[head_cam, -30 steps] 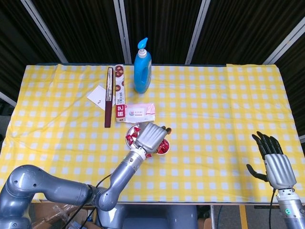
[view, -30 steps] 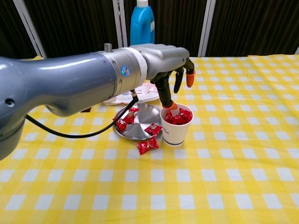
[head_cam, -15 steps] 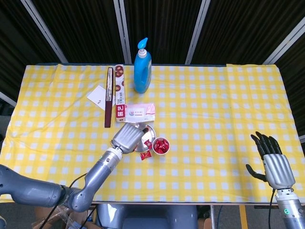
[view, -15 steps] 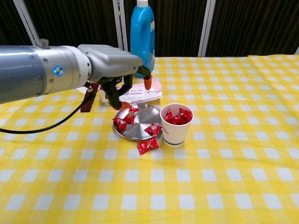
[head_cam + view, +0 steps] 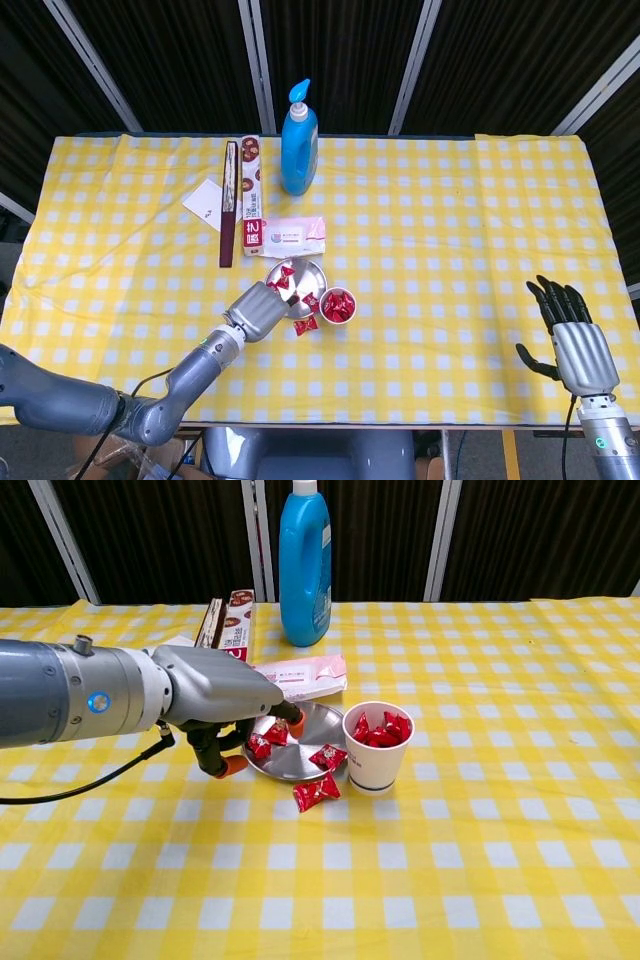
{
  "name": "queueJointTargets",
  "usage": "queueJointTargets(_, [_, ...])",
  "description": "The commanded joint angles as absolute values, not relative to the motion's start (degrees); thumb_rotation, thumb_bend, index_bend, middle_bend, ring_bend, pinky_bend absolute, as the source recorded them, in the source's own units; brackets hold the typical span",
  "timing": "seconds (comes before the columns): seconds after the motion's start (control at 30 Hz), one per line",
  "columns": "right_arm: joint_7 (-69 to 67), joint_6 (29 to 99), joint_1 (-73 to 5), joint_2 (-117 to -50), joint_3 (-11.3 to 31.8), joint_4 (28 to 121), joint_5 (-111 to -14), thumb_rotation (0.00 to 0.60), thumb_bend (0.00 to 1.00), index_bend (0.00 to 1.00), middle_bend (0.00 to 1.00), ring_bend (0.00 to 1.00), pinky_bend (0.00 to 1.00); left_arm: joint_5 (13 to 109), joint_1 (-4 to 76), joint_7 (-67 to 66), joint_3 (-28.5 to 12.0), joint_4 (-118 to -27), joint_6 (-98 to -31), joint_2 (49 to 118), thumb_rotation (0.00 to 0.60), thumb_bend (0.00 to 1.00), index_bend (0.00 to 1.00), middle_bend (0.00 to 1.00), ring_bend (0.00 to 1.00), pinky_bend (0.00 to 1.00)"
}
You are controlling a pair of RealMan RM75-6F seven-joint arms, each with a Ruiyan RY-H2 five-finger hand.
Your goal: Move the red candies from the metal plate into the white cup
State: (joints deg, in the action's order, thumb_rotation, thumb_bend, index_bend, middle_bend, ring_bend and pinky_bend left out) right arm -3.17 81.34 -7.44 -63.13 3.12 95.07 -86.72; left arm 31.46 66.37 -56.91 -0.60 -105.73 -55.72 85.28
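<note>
Red candies [image 5: 328, 756] are seen on the metal plate [image 5: 300, 763], beside the filled white cup [image 5: 377, 748]. The left hand [image 5: 215, 698] is curled over the plate's left edge, grasping nothing; the right hand [image 5: 577, 345] is released.

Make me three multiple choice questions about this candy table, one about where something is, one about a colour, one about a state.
1. Where does the loose candy off the plate lie?
A. on the cloth in front of the metal plate
B. beside the bottle
C. on the tissue pack

2. What colour is the pump bottle?
A. green
B. blue
C. white

3. What is the white cup like?
A. tipped over
B. empty
C. upright, holding red candies

Answers: A, it rests on the check cloth by the plate's near rim; B, its body is blue; C, it stands with candies at its rim.
</note>
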Motion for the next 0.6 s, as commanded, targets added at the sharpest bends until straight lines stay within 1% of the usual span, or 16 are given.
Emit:
queueJointTargets(0.03, [-3.25,81.38,-7.42,-63.11,3.14,95.08,-86.71,0.600,0.36,0.00,0.00,0.00,0.00,30.43,67.11,-56.68,-0.50,-104.81,-54.76,86.34,0.600,0.52,0.17,0.81,0.89,0.93])
queueJointTargets(0.2, [-3.41,81.54,-7.31,-63.04,3.16,95.13,-86.67,0.600,0.36,0.00,0.00,0.00,0.00,28.71,68.48,-55.76,-0.74,-102.31,-52.67,88.54,0.600,0.53,0.16,0.81,0.89,0.93])
queueJointTargets(0.33, [-3.46,81.58,-7.30,-63.01,3.17,95.10,-86.68,0.600,0.36,0.00,0.00,0.00,0.00,29.00,69.09,-54.12,-1.30,-100.32,-51.24,90.27,0.600,0.52,0.15,0.81,0.89,0.93])
queueJointTargets(0.6, [-3.60,81.58,-7.32,-62.98,3.17,95.09,-86.77,0.600,0.36,0.00,0.00,0.00,0.00,29.13,70.22,-52.08,-1.13,-98.18,-49.29,92.15,0.600,0.53,0.15,0.81,0.89,0.93])
